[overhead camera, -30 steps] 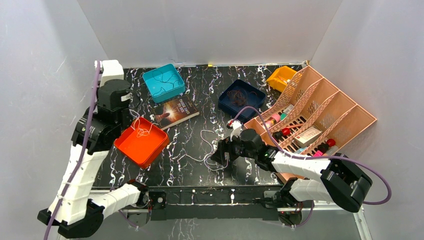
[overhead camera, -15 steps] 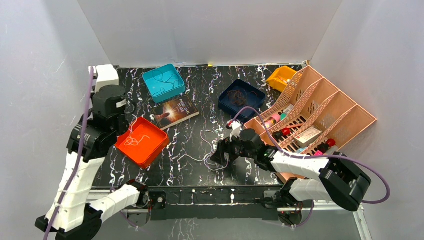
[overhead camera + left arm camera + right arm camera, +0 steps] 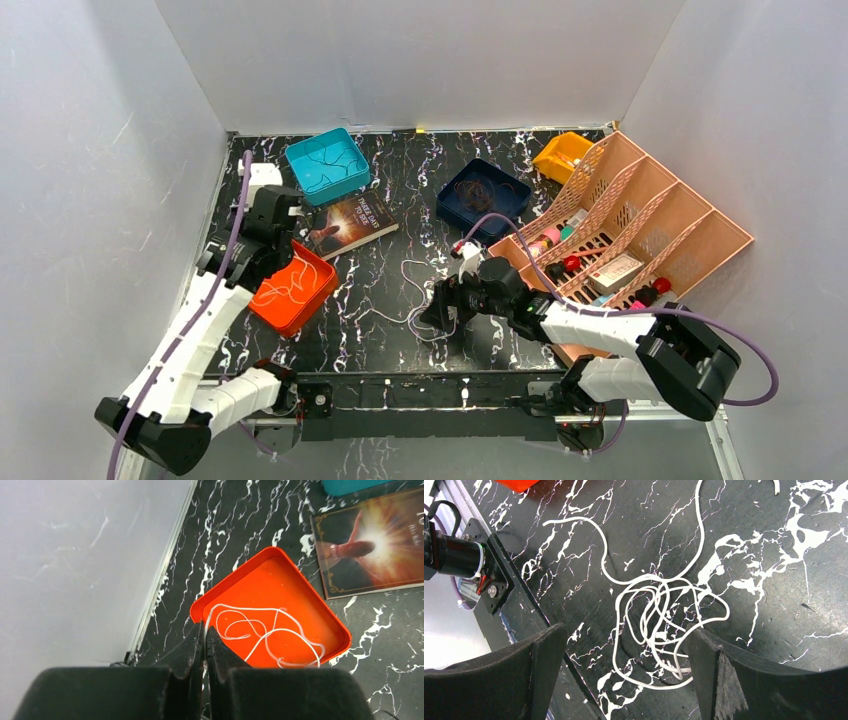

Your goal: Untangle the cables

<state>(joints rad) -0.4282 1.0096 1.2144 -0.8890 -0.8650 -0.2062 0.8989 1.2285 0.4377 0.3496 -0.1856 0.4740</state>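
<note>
A tangle of whitish cables lies on the black marbled table near the front middle, with one strand trailing back. My right gripper hovers just over it, open, and the tangle shows between its fingers. One separate white cable lies looped in the orange tray. My left gripper is at that tray's left corner, shut on the end of this cable. In the top view the left gripper is over the orange tray's left side.
A book lies behind the orange tray. A teal tray and a navy tray hold dark cables. A yellow bin and a peach rack of small items stand at the right. The left wall is close.
My left arm has swung down and to the right from beside the left wall, onto the orange tray's left side. The white cable lies flatter in the tray. The right arm has not moved.
</note>
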